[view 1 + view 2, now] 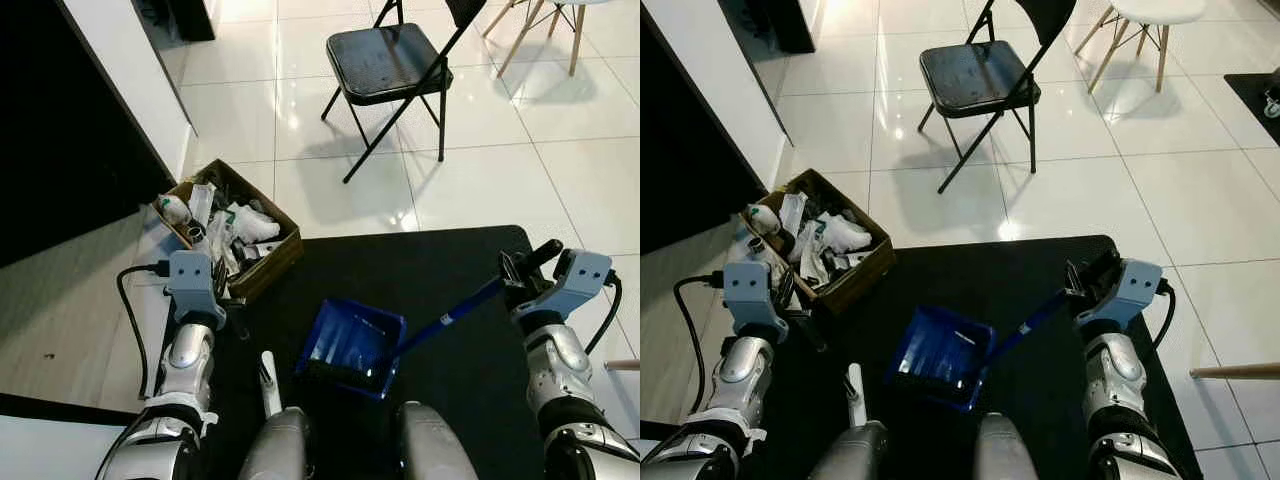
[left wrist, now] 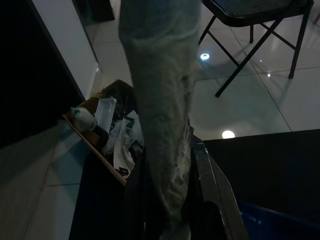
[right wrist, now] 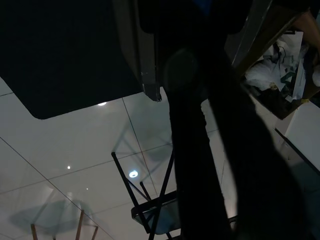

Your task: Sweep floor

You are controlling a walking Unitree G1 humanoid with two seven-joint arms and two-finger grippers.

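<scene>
A blue dustpan (image 1: 350, 345) rests on the black mat (image 1: 420, 260) in front of my legs, with a few pale scraps inside. Its long blue handle (image 1: 450, 318) rises to the right into my right gripper (image 1: 522, 265), which is shut on the handle's end. My left gripper (image 1: 222, 272) hovers at the near edge of a cardboard box (image 1: 283, 252). In the left wrist view its fingers (image 2: 210, 185) are shut on a pale, dirty broom handle (image 2: 162, 110). A white stick (image 1: 268, 385) lies by my left leg.
The cardboard box is full of white wrappers and rubbish beside a dark cabinet (image 1: 60, 130). A black folding chair (image 1: 385, 60) stands on the white tiles ahead, with a wooden-legged stool (image 1: 1140, 15) beyond. A wooden pole (image 1: 1235, 372) pokes in at the right edge.
</scene>
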